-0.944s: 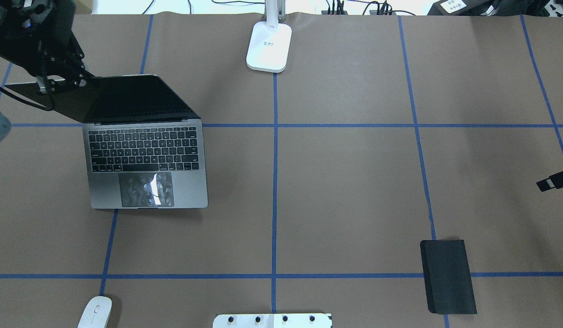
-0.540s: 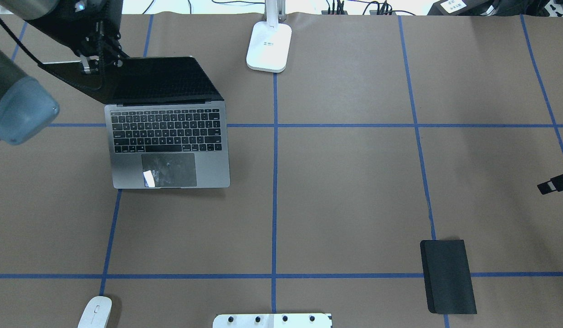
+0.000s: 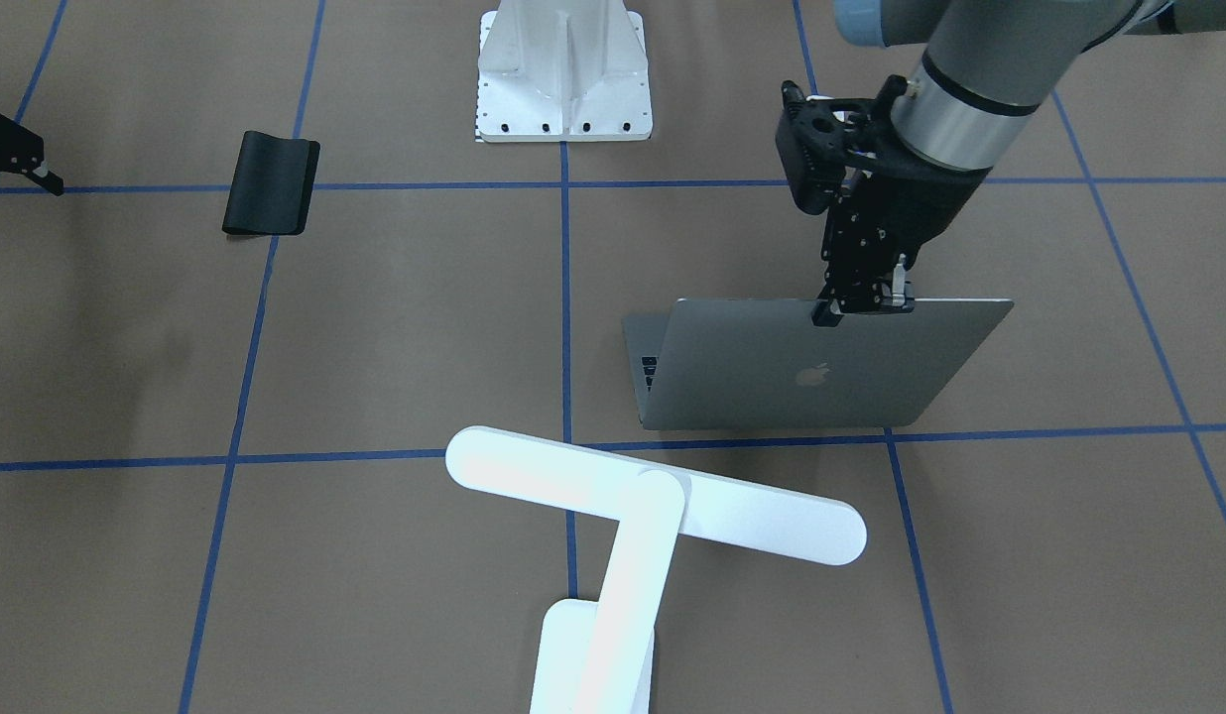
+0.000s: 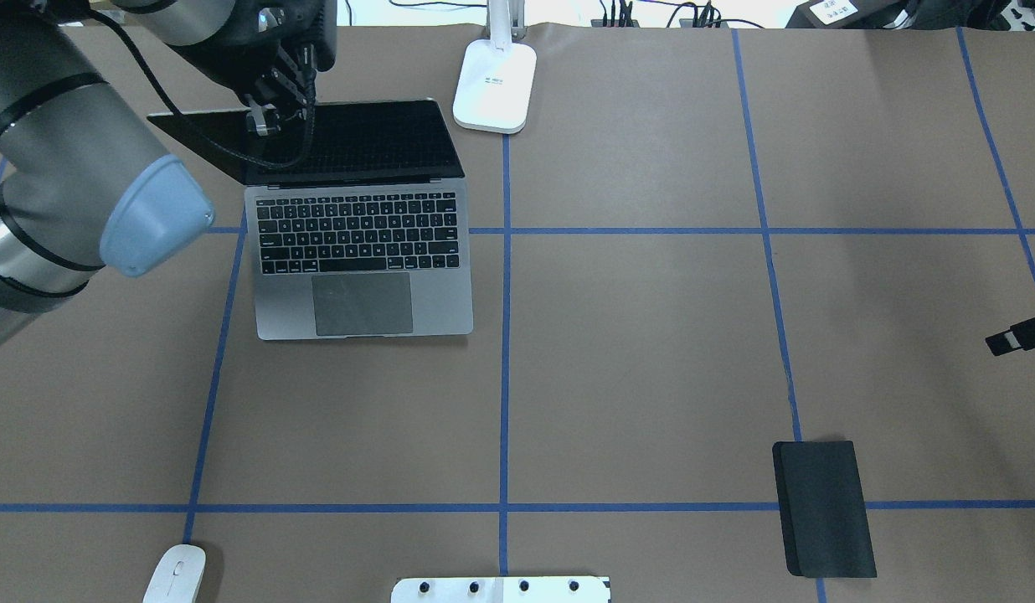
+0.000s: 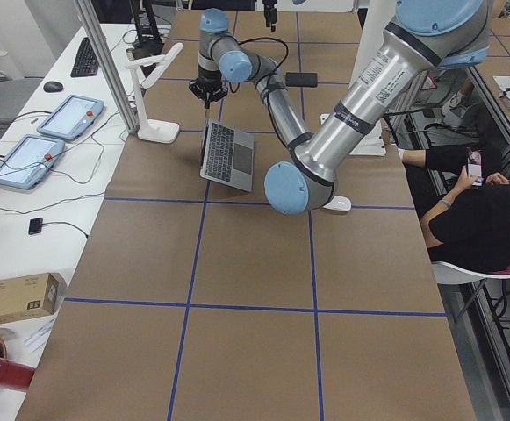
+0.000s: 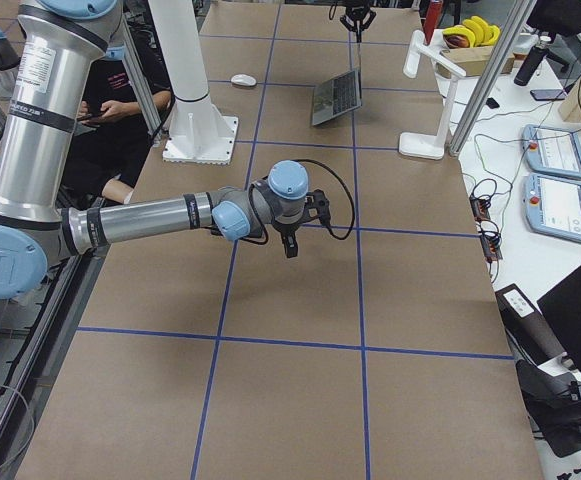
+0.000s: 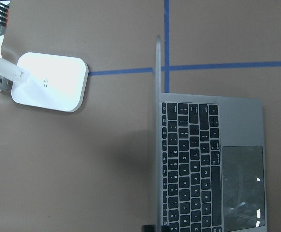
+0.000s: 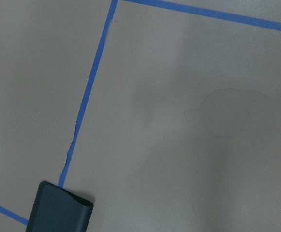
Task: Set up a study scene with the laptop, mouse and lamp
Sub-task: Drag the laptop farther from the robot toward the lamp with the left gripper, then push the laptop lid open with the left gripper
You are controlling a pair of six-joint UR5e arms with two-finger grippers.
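Observation:
The open grey laptop (image 4: 363,251) hangs above the table left of centre, with its lid (image 3: 821,367) upright. My left gripper (image 4: 262,124) is shut on the lid's top edge, as the front view (image 3: 861,305) also shows. The left wrist view looks down on the keyboard (image 7: 191,164). The white lamp (image 3: 653,496) stands at the far edge, its base (image 4: 494,84) just right of the laptop's screen. The white mouse (image 4: 174,574) lies at the near left edge. My right gripper (image 4: 1020,331) hangs empty at the far right; its jaws are wide open.
A thin black mat (image 4: 823,507) lies at the near right, and also shows in the right wrist view (image 8: 58,208). A white ribbed pedestal (image 3: 563,74) stands at the near middle edge. Blue tape lines grid the brown table. An operator sits beside the table in the side views.
My left gripper has carried the laptop right and toward the far edge, close to the lamp base. The right arm, mouse and mat have not moved.

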